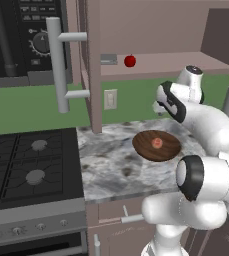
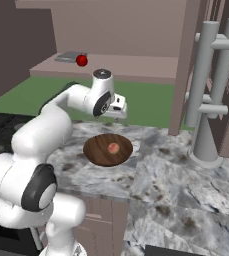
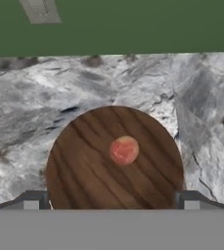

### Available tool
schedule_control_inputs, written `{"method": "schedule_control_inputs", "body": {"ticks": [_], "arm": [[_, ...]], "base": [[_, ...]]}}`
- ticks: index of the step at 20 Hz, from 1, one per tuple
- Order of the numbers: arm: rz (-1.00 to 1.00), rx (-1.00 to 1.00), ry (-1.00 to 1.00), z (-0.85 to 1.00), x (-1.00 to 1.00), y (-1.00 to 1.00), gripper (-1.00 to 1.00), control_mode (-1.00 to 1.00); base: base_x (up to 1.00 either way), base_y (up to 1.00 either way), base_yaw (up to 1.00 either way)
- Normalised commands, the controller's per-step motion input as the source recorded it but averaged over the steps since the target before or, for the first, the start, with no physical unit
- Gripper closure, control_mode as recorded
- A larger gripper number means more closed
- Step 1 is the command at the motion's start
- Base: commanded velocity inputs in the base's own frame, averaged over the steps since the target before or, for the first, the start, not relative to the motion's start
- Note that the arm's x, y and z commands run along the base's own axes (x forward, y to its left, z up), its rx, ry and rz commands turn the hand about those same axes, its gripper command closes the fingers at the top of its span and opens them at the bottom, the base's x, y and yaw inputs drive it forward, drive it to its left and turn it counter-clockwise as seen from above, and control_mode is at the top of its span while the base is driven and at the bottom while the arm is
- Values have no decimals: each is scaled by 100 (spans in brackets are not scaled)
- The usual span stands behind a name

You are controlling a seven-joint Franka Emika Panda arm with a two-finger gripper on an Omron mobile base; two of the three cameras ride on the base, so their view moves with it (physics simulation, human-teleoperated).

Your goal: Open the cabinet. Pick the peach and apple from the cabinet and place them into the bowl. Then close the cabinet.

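Observation:
The cabinet stands open, its left door [image 1: 92, 65] and right door [image 2: 188, 65] swung out. The red apple [image 1: 130, 61] [image 2: 82, 60] rests on the cabinet's inner shelf [image 1: 171, 64]. On the counter lies the wooden bowl [image 1: 143, 148] [image 2: 96, 152] [image 3: 79, 166] with the peach [image 1: 157, 143] [image 2: 113, 148] [image 3: 124, 150] at its middle. My gripper [image 1: 158, 107] [image 2: 117, 113] [image 3: 111, 202] hovers above the bowl, pointing down, open and empty. One fingertip [image 3: 31, 200] shows at each side of the bowl, well clear of the peach.
A gas stove [image 1: 26, 165] sits left of the marble counter [image 2: 176, 185], with a microwave [image 1: 16, 35] above it. A flat grey item [image 1: 108, 59] lies on the shelf left of the apple. The long door handles [image 1: 58, 65] [image 2: 203, 75] jut outwards. A wall outlet [image 1: 110, 98] is behind the bowl.

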Motion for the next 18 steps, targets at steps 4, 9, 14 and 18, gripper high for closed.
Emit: {"method": "schedule_control_inputs", "body": {"ticks": [4,9,14,18], "arm": [[0,0,-12,100,-52,1,-100,-100],[0,0,-16,100,-43,0,-100,-100],[5,0,-19,78,-19,5,-100,-100],[6,0,-22,61,0,21,-100,-100]], "base": [[0,0,0],[0,0,0],[0,0,0],[0,0,0]]}}
